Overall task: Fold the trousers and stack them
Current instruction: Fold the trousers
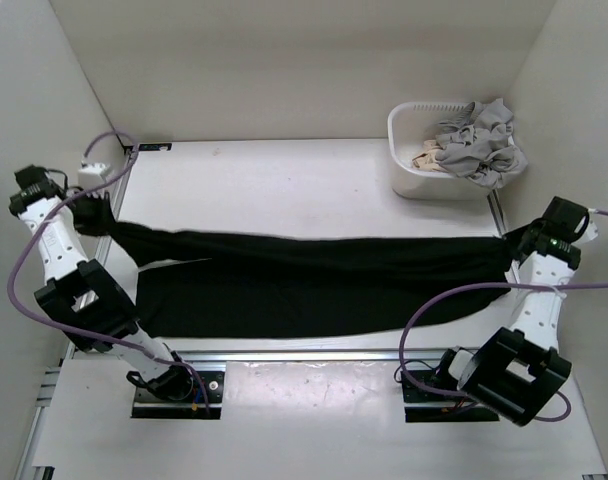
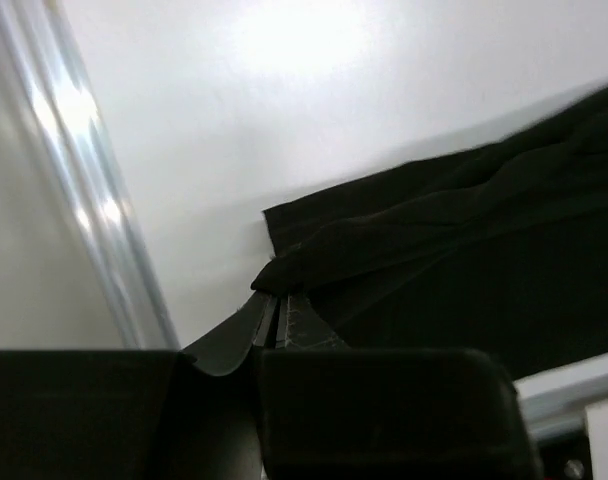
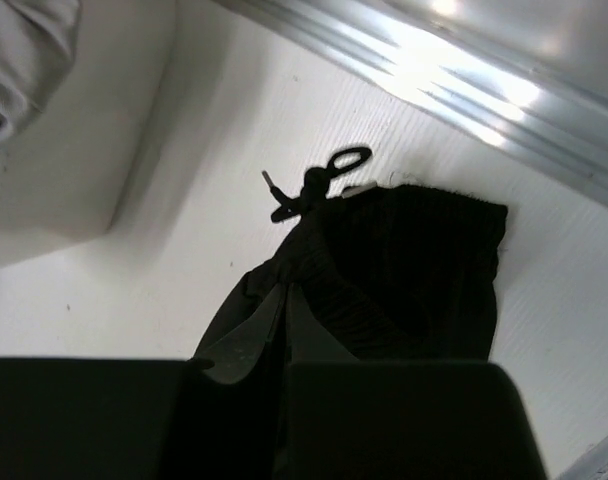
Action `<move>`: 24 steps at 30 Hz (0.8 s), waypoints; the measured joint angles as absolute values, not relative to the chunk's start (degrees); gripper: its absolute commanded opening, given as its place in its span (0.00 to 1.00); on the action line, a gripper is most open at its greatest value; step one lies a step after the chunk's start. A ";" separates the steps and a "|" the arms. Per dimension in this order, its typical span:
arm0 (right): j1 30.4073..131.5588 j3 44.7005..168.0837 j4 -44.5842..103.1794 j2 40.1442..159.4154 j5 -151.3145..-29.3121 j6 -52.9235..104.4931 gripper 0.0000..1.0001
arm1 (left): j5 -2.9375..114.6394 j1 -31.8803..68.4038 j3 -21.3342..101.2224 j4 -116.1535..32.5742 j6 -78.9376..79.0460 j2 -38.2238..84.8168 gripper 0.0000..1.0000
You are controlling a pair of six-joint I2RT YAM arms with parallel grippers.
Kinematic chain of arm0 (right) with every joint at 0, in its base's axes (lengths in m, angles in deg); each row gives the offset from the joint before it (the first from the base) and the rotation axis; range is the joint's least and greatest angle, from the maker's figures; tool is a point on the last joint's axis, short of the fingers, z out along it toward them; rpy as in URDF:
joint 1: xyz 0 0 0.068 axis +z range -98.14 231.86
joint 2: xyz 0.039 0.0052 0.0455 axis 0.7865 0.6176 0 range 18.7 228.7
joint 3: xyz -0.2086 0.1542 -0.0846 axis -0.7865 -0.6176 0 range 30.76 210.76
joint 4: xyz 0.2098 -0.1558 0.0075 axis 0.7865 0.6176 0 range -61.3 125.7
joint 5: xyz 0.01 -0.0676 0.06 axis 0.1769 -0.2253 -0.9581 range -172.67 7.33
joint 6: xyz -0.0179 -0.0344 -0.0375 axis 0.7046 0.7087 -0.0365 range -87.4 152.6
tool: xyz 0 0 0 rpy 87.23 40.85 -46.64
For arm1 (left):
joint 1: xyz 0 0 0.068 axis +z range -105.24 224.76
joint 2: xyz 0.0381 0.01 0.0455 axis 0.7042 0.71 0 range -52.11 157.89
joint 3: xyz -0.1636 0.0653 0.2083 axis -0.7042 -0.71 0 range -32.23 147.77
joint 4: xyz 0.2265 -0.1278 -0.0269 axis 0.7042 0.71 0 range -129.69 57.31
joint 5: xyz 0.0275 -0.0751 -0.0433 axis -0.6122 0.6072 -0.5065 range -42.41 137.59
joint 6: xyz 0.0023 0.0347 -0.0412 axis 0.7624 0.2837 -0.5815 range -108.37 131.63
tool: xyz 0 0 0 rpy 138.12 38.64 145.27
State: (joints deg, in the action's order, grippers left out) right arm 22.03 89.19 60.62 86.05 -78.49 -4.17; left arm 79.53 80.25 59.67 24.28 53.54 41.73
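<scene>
My left gripper point(image 2: 275, 296) and right gripper point(image 3: 287, 292), both pinched shut on cloth, hold the black trousers point(image 1: 314, 280) stretched flat, right end nearest the basket point(image 1: 414, 185).

Left tool point(image 2: 279, 300) and right tool point(image 3: 286, 295) both clamped tight on the trousers point(image 1: 324, 280); arms spread to opposite sides, elbows bent.

The trousers point(image 1: 314, 285) lie across the table point(image 1: 284, 180), left gripper point(image 1: 101, 214) at their left end, right gripper point(image 1: 518, 241) at their right end. Behind that right end stands the basket point(image 1: 424, 186), garments point(image 1: 479, 140) in it.
</scene>
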 measured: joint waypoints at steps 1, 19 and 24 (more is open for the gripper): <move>21.97 87.49 59.95 85.00 -79.14 -4.44 0.00 | 79.47 80.81 56.79 24.15 54.31 41.47 0.14; 21.97 70.29 68.76 69.35 -76.43 -8.09 0.00 | 73.72 89.32 21.58 23.45 72.10 26.04 0.33; 21.97 73.04 72.01 70.97 -74.79 -7.98 0.00 | 74.38 93.75 24.35 25.55 75.12 31.88 0.44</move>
